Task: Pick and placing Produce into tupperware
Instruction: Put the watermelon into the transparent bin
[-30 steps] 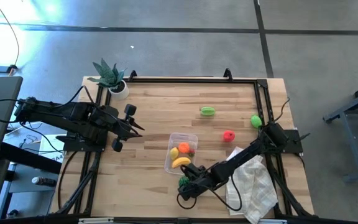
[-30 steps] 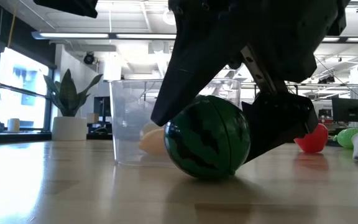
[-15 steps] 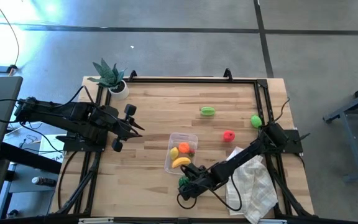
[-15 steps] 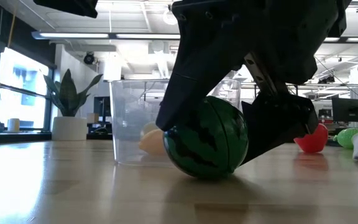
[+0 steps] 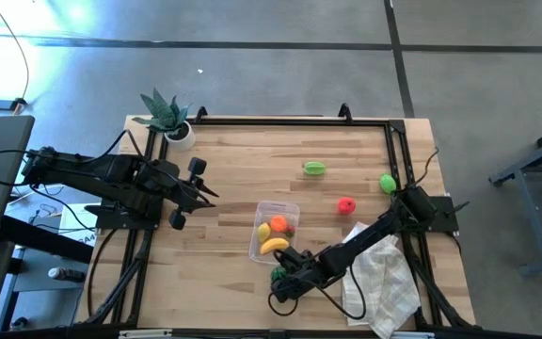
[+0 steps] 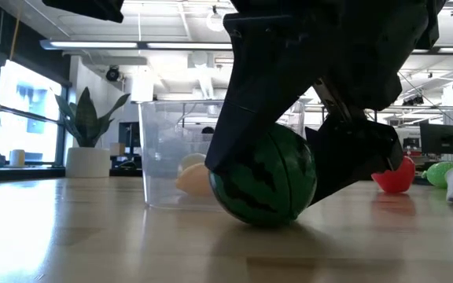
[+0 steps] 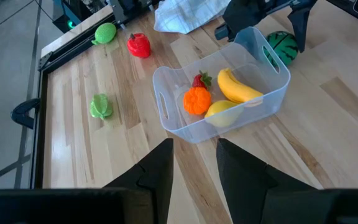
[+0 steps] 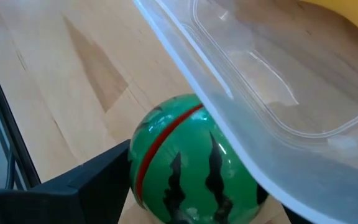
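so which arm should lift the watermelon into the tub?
Right. The right gripper already straddles the watermelon on the table just outside the tupperware. The left gripper waits partly closed on the far side of the tub.

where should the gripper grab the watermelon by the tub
Grip the watermelon across its widest middle, coming down from above. It is a smooth ball resting on the table, so only a hold at the equator keeps it from squirting out. The tupperware stands close beside it, so set the fingers along the tub wall, not toward it. The right gripper already straddles it this way.
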Controlling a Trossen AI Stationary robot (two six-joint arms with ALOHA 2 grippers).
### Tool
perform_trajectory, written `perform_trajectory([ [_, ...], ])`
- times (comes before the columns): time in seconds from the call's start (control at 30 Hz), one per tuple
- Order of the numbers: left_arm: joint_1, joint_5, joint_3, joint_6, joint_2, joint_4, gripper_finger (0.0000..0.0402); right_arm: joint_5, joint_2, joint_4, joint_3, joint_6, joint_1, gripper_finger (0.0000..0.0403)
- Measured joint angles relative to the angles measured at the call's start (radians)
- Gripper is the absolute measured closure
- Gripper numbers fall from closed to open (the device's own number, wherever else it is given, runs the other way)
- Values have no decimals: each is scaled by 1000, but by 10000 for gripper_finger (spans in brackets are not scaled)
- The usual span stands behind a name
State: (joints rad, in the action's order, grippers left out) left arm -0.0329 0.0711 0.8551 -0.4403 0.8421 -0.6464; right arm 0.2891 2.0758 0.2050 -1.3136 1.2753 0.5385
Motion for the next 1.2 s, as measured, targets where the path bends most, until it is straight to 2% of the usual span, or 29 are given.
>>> perform_trajectory([
  [0.23,0,0,0,0,0,0,291,0,0,0,0,0,0,82],
  [0.93,0,0,0,0,0,0,291,0,0,8,0,8,0,83],
  [1.2,0,0,0,0,0,0,291,0,0,13,0,11,0,103],
])
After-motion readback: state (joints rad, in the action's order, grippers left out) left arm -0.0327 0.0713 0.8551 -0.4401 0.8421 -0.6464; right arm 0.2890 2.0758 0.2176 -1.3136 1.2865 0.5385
